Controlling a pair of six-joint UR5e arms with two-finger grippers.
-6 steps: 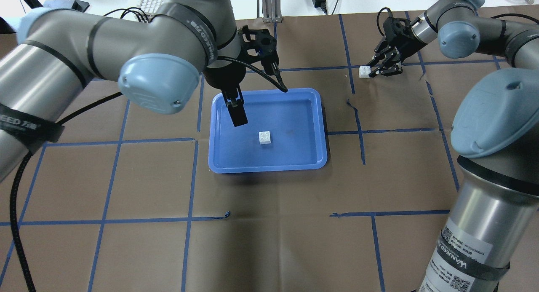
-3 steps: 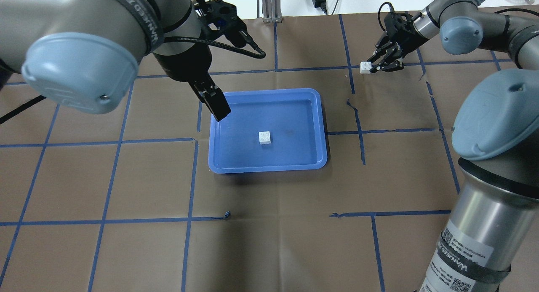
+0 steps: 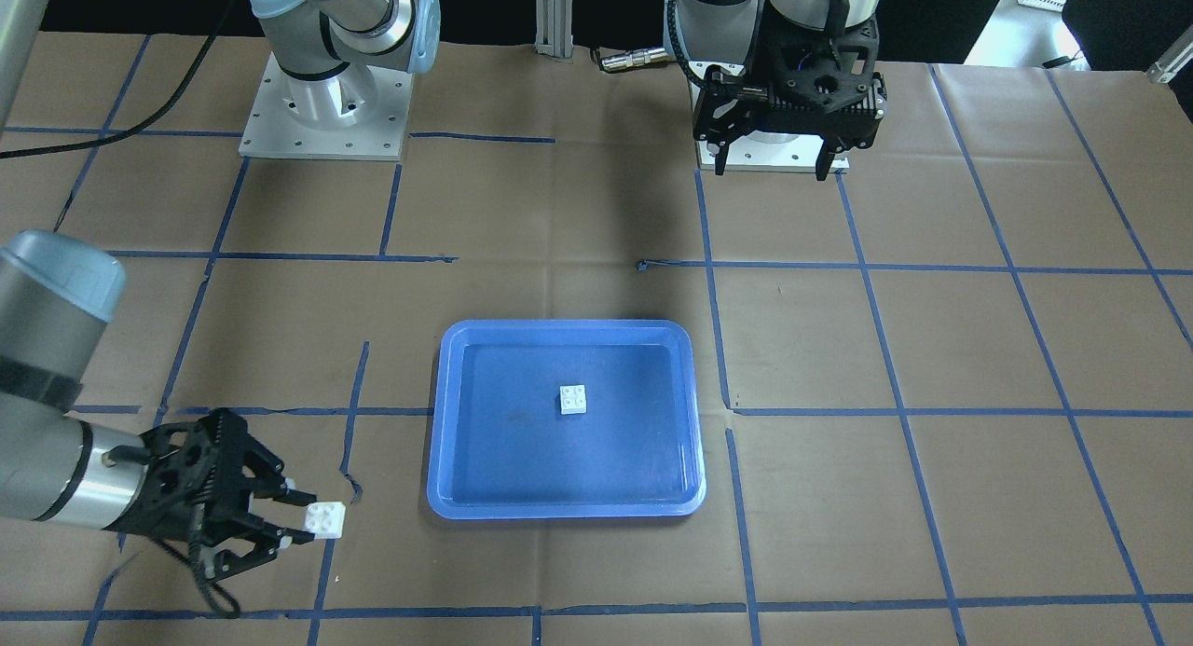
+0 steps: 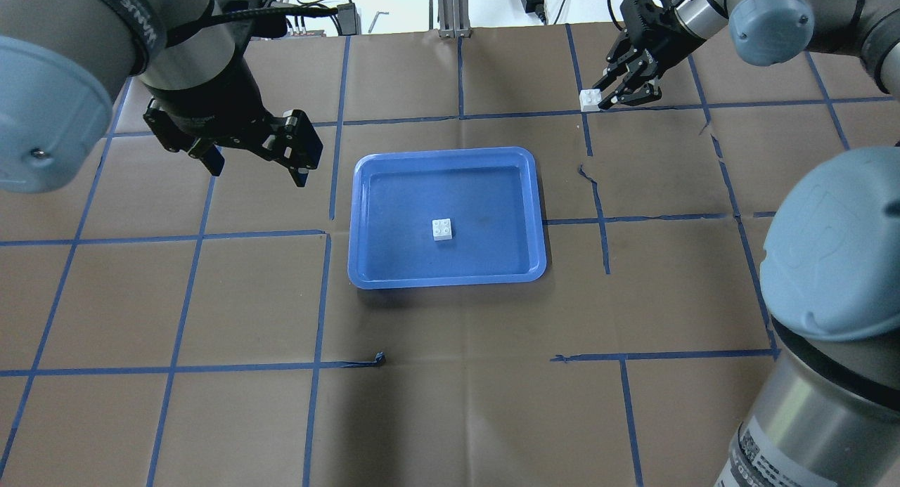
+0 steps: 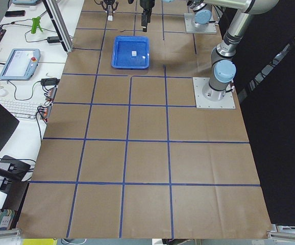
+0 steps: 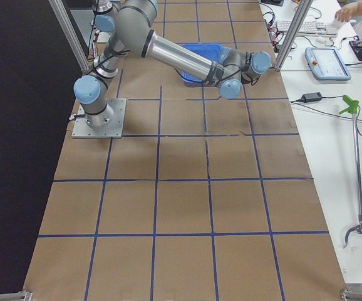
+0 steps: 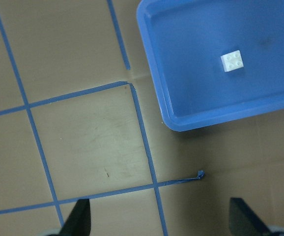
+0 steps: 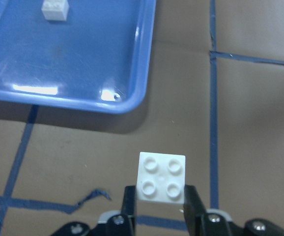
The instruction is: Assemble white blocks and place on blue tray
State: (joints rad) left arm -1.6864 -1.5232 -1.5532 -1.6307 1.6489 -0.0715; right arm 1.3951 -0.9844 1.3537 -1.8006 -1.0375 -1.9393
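While the right gripper (image 4: pixel 599 102) pinches a white block (image 4: pixel 589 100) over taped brown paper (image 4: pixel 450 403), the left gripper (image 4: pixel 258 171) hangs wide open, empty, beside the blue tray (image 4: pixel 447 282) holding the second white block (image 4: pixel 442 229).

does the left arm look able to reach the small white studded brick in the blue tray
Probably yes: the left claw hangs open beside the shallow blue plastic tray, nothing covers the small white studded brick, and the right claw holds the other white brick far off.

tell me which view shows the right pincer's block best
Right wrist-mounted: the held white block sits close, four studs clear, gripped by the right pincer. Front-facing and overhead views show it small; exterior left, a speck; the others miss it.
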